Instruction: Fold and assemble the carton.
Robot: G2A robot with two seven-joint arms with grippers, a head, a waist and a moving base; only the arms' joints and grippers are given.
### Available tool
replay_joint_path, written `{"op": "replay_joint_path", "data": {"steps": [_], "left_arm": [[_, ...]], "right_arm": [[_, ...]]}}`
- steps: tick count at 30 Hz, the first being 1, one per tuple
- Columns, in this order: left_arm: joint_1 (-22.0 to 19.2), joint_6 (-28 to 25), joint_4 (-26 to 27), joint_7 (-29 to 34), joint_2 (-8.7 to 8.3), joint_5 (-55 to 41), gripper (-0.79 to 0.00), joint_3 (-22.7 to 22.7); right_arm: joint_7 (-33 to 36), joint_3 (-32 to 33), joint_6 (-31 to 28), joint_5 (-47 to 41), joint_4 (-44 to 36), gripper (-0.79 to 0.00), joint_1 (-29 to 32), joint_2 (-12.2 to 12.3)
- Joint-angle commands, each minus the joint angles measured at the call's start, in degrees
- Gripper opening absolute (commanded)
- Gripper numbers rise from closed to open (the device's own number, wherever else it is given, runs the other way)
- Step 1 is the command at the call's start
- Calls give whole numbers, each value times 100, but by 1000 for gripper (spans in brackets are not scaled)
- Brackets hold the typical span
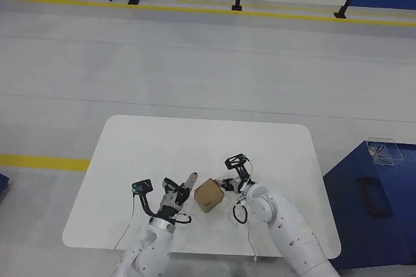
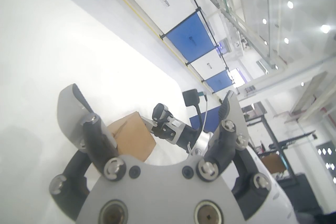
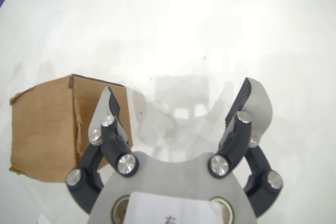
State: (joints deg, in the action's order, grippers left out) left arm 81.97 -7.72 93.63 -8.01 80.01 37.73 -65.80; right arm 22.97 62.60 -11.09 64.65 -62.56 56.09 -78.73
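A small brown carton (image 1: 209,195) stands folded into a box shape near the front middle of the white table (image 1: 194,142). My left gripper (image 1: 181,185) is just left of the carton, open, with nothing between its fingers. The left wrist view has the carton (image 2: 131,135) beyond one finger (image 2: 76,99), and the right gripper (image 2: 162,122) at the carton's far side. My right gripper (image 1: 229,184) is open at the carton's right side. In the right wrist view one finger (image 3: 110,101) lies close along the carton (image 3: 44,130); I cannot tell whether it touches.
A blue cabinet (image 1: 381,208) stands right of the table with a clear plastic box (image 1: 385,149) on top. The table's front edge runs close behind both arms. The back half of the table offers free room.
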Motion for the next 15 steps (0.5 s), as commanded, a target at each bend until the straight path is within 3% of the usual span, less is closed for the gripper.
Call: {"op": "replay_joint_path", "data": {"steps": [1,4,7,15], "left_arm": [[34,-659,0,55,-90,832,0,-128],[125,-1420,-71,-24,-210,1988,0,-260],[198,-1631,-272,-154,-265,2926,0,-164],[64,-977,-674,-466,-277,4447,0,160]], "right_arm": [[-68,-134,-198,57,161,0,-156,-31],[-92,-339,-541,16,391,0,-354,-90],[-224,-520,-885,-31,631,0,-532,-149],[-864,-285,-843,-275,855,0,-559,-133]]}}
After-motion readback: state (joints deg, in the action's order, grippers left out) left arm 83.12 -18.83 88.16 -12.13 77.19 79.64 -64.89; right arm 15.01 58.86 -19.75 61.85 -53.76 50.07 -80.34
